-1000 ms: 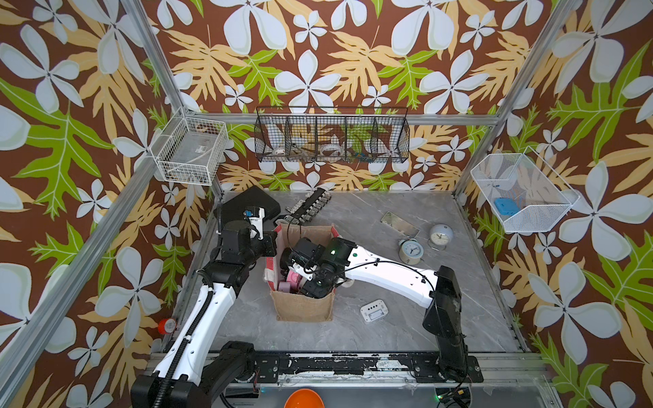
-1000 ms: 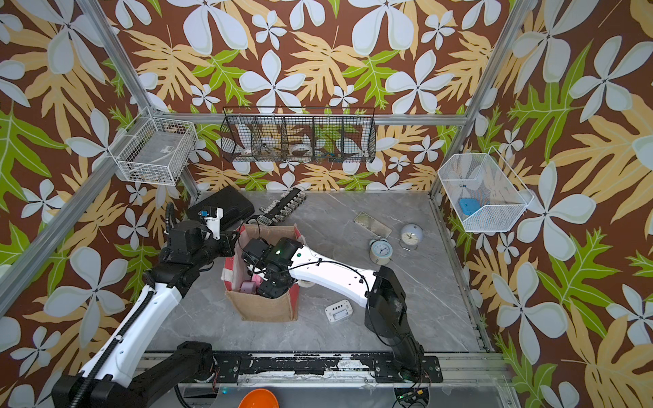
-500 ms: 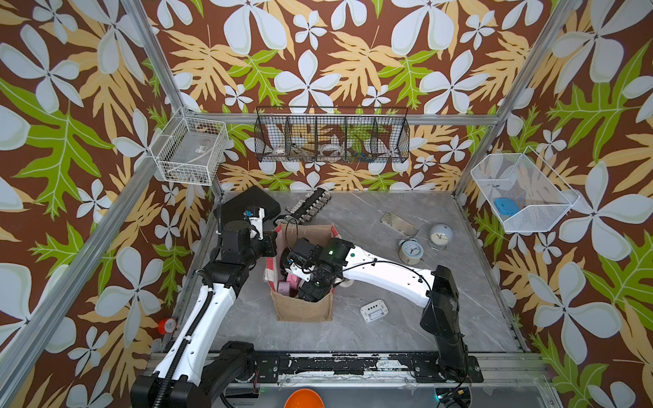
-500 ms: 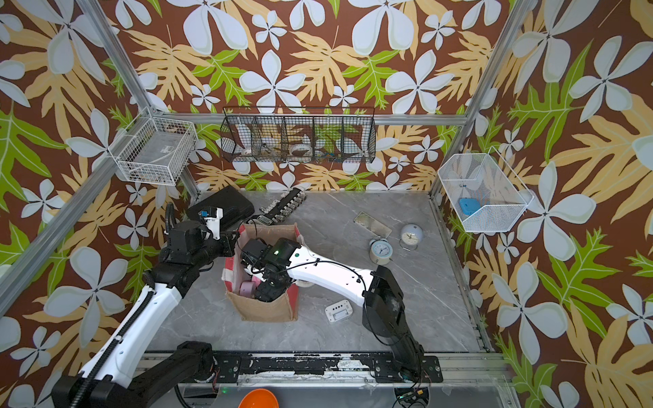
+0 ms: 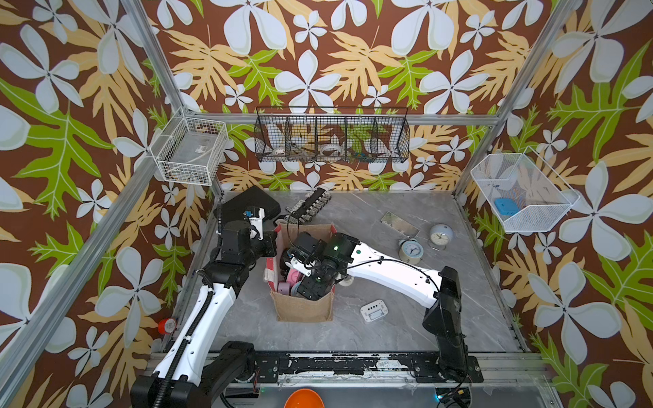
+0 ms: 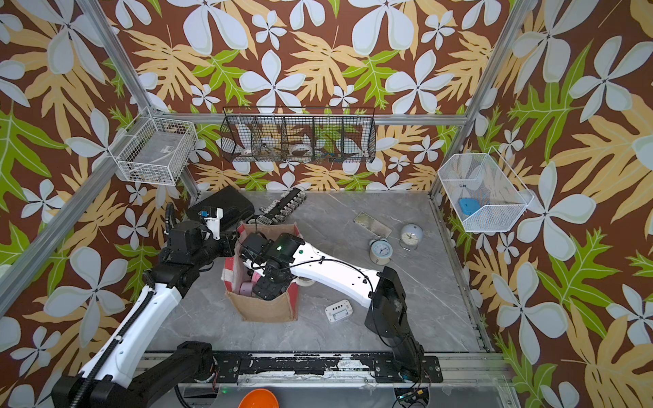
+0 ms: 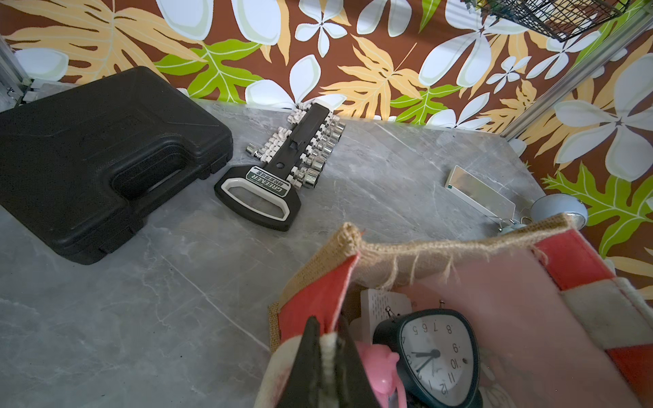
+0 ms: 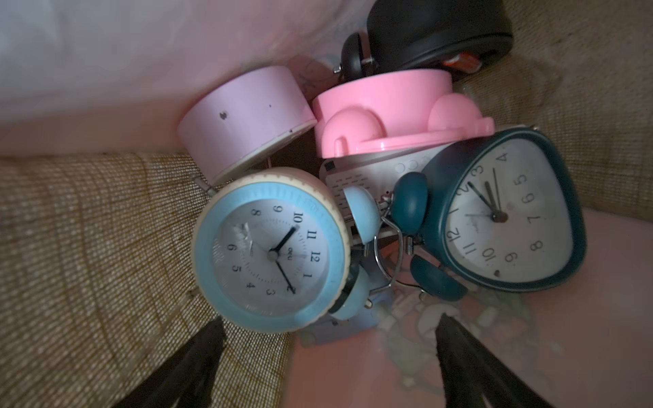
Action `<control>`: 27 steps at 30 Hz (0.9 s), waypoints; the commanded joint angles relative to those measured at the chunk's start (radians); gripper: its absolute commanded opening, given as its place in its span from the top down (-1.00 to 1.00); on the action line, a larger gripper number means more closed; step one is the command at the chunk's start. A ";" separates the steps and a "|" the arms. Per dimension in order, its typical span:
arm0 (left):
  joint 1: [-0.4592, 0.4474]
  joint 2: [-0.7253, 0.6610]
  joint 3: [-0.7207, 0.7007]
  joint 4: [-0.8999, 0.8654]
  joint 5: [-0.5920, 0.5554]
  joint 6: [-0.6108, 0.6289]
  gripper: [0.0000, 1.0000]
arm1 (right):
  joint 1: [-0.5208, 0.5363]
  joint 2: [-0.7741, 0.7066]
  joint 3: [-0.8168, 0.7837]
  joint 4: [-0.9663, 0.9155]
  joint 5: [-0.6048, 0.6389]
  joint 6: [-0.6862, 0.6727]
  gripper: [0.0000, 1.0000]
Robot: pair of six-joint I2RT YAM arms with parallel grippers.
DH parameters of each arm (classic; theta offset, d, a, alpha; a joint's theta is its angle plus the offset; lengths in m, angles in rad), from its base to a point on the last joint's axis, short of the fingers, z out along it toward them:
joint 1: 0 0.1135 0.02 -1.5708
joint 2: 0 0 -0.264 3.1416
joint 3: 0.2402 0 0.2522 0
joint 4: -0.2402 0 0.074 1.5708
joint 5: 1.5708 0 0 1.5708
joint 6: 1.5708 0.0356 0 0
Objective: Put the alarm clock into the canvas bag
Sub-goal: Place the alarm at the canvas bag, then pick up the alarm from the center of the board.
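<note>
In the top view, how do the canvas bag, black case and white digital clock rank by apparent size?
Largest to smallest:
canvas bag
black case, partly behind the left arm
white digital clock

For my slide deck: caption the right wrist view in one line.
Open right gripper inside the canvas bag, facing a light blue alarm clock beside a teal alarm clock.

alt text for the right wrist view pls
Inside the canvas bag, a blue-rimmed round clock, a dark teal clock and a pink clock lie piled together. The right gripper hangs open over them, holding nothing.
</note>
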 commanded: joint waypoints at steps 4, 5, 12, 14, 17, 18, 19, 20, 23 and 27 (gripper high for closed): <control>0.001 -0.004 0.000 0.071 0.003 -0.002 1.00 | 0.000 -0.037 0.056 -0.029 0.059 0.012 -0.85; 0.001 -0.003 0.000 0.071 0.003 -0.004 1.00 | 0.000 -0.043 0.063 -0.030 0.068 0.014 -0.85; 0.001 -0.002 0.000 0.072 0.005 -0.003 1.00 | -0.028 -0.118 0.065 -0.018 0.133 0.045 -0.83; 0.001 -0.002 0.000 0.071 0.006 -0.003 1.00 | -0.049 -0.149 0.049 -0.008 0.140 0.057 -0.82; 0.001 -0.004 0.000 0.071 0.005 -0.004 1.00 | -0.077 -0.199 0.017 0.011 0.159 0.074 -0.81; 0.001 -0.004 0.000 0.072 0.005 -0.003 1.00 | -0.083 -0.217 0.004 0.018 0.167 0.081 -0.81; 0.001 -0.003 0.000 0.072 0.005 -0.004 1.00 | -0.090 -0.235 -0.007 0.026 0.172 0.091 -0.81; 0.001 -0.002 0.000 0.071 0.005 -0.004 1.00 | -0.097 -0.253 -0.023 0.035 0.177 0.101 -0.80; 0.001 -0.003 0.000 0.072 0.005 -0.003 1.00 | -0.112 -0.310 -0.083 0.066 0.197 0.130 -0.79; 0.000 -0.004 0.000 0.071 0.005 -0.002 1.00 | -0.117 -0.389 -0.181 0.094 0.224 0.157 -0.78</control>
